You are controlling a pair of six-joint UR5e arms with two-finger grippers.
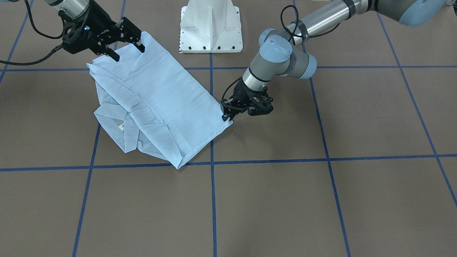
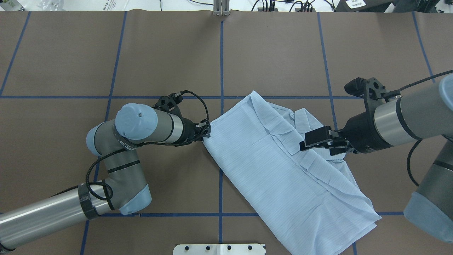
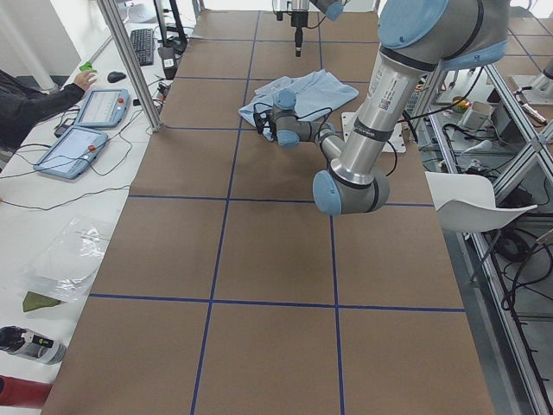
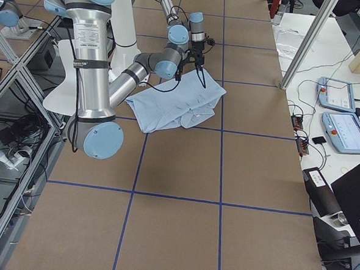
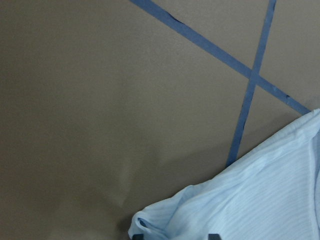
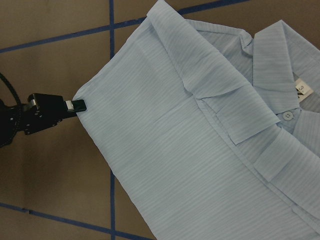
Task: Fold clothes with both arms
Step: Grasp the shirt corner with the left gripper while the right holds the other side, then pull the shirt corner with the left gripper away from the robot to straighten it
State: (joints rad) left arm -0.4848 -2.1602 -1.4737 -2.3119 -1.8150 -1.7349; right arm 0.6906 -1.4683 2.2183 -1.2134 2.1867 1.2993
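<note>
One shirt (image 1: 160, 96) corner sat between the left gripper's closing fingers; the right gripper (image 1: 127, 52) hung wide open and empty, probably needing its own hold before folding.

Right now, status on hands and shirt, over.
Left hand closing on shirt corner. Right hand open, over shirt. Shirt part-folded, on table. No obstruction seen.

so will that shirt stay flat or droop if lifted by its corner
Probably droop: the shirt lies in soft, creased folds, so it looks floppy. Its thin cloth suggests it is light. The stacked layers may slide apart.
</note>
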